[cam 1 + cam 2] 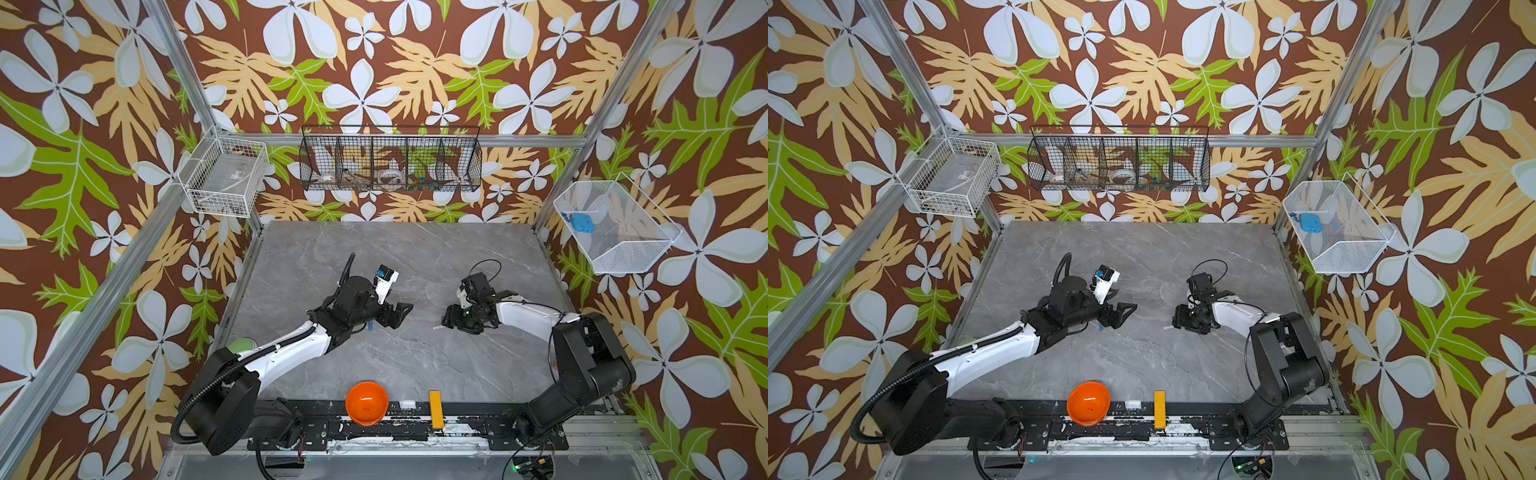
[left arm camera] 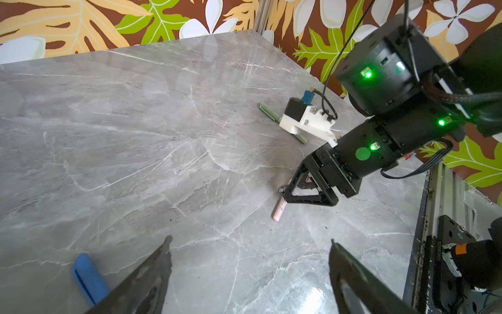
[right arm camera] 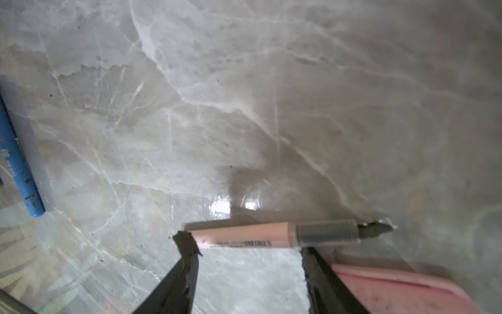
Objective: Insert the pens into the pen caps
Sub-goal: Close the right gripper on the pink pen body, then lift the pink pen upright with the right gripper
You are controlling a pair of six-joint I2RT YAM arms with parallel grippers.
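Picking up the pink pen (image 3: 271, 235) seems the step in hand: it lies flat on the table (image 3: 244, 81), touching one tip of the right pincer (image 3: 247, 248), whose jaws stand apart, with the pink cap (image 3: 394, 288) just beside. The left pincer (image 2: 250, 241) gapes empty. Next, straddle the barrel squarely, then close

Both top views look steeply down from high up, covering the whole desk (image 1: 415, 257). Wrist views sit low and close over it; both catch the pink pen (image 2: 279, 210).
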